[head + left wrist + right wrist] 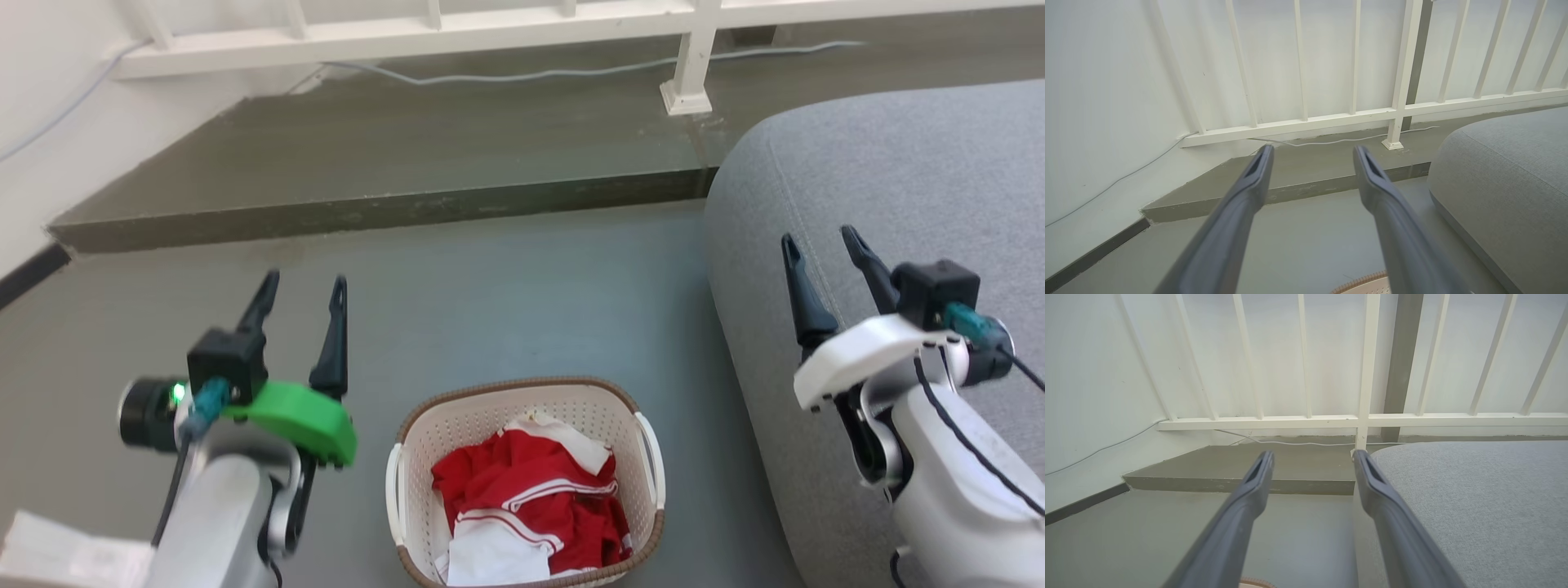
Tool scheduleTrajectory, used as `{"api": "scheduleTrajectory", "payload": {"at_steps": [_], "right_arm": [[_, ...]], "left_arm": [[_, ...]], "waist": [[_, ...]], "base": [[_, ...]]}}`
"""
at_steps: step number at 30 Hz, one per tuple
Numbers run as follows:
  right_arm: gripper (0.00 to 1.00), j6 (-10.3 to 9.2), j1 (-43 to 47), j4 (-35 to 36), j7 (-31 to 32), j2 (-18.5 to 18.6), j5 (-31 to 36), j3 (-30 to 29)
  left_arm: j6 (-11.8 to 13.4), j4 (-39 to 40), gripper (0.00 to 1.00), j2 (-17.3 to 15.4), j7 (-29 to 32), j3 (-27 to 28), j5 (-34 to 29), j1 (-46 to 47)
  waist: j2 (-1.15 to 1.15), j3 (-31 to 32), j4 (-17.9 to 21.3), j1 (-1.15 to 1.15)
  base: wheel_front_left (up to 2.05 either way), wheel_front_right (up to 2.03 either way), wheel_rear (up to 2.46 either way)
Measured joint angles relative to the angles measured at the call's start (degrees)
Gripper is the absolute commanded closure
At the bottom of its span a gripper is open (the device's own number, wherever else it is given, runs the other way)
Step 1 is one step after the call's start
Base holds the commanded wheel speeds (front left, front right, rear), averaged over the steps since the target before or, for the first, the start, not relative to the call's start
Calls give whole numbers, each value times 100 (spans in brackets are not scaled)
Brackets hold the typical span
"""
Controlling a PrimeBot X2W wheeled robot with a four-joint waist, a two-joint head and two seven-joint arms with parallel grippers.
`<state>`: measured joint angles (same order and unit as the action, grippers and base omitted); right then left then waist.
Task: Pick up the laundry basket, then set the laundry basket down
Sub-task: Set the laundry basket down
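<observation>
We see the left gripper, on the arm with a green wrist cover, raised at the lower left of the head view. Its two long dark fingers point up the frame and stand apart with nothing between them. The right gripper, on the arm with a white wrist cover, sits at the right edge over the rounded grey fabric sofa. Its fingers are likewise spread and empty.

The rounded-rectangular cream-white perforated plastic laundry basket with a brown woven-look rim stands on the floor at the bottom centre, between the two arms and touched by neither. It lies just beside the sofa's edge. Crumpled red and white garments lie inside it.

The smooth grey floor runs up to a low raised grey step across the upper frame. On the step stands a white barred railing, with a thin pale cable trailing along its foot.
</observation>
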<state>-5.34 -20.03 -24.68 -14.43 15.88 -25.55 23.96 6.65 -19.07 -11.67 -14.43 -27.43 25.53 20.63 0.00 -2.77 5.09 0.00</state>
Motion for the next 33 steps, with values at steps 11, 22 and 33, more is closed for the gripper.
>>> {"api": "scheduleTrajectory", "payload": {"at_steps": [11, 22, 33], "right_arm": [[0, -90, 822, 600, 0, 0, 119, -235], [0, -133, 1361, 1114, 0, -1, 196, -490], [0, -176, 1729, 1374, 0, -47, 249, -677]], "left_arm": [[42, 588, 0, -29, 0, 535, -248, -1223], [43, 1143, 0, 152, 0, 1187, -588, -1888], [43, 1503, 0, 287, 0, 1239, -827, -2330]], "waist": [[0, 288, -3, 0], [0, 318, 8, 0], [0, 317, 28, 0]], "base": [[0, 0, 0], [0, 0, 0], [0, 0, 0]]}}
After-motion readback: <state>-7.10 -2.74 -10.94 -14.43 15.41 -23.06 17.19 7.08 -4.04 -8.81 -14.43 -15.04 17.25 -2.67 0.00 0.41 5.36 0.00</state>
